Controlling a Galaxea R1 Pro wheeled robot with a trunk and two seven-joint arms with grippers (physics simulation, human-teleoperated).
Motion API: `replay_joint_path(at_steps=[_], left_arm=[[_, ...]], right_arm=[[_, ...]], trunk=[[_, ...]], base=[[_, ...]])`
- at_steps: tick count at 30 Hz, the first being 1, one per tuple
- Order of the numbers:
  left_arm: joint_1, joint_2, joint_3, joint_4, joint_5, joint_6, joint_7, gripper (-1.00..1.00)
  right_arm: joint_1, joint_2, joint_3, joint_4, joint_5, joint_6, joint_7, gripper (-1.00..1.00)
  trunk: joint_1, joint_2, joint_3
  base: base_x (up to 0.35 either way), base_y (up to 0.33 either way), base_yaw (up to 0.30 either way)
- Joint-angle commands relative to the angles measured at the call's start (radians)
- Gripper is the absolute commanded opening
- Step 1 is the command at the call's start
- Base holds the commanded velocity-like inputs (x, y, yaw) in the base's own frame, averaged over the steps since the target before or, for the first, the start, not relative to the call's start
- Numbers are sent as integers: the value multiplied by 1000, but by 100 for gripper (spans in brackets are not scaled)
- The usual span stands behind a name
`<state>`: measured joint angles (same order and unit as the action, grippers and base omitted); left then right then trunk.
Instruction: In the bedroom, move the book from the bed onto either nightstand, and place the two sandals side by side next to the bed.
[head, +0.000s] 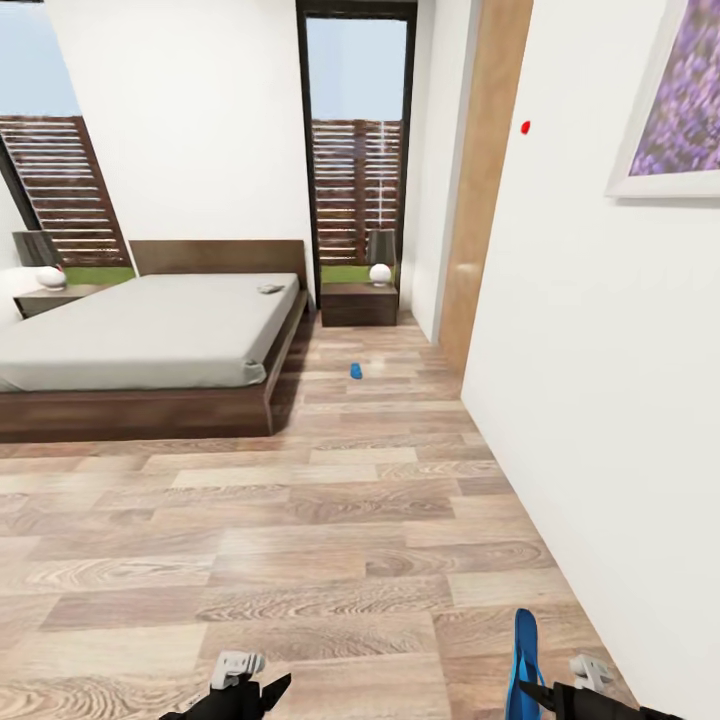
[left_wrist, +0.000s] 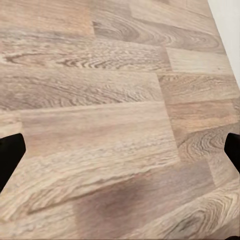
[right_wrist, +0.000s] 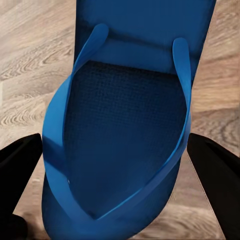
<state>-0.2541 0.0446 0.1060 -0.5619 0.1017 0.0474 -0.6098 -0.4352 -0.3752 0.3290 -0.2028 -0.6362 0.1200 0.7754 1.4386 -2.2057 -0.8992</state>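
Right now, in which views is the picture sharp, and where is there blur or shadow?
Head view: near floor sharp; far sandal a small soft blob. Left wrist view: planks slightly blurred, a dim shadow patch. Right wrist view: held sandal sharp, its footbed dark.

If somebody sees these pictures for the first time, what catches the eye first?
Probably the bright blue sandal between the right gripper's fingers, near the white wall. Then the second sandal lying far off on the wood floor, between the bed and a nightstand.
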Motion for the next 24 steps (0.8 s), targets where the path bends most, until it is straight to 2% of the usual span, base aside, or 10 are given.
replay_joint_path(at_steps=[1,24], left_arm=[[-1,0,2,0,7,5,-5,100],[-1,0,2,0,8,6,-5,100]], right_arm=[[0,-1,2,-1,-11,10,2,-100],[0,-1,2,-1,-12,10,2,-100]], trunk=[[0,0,-1],[0,0,-1]], base=[[321,-2,0],[323,-1,0]])
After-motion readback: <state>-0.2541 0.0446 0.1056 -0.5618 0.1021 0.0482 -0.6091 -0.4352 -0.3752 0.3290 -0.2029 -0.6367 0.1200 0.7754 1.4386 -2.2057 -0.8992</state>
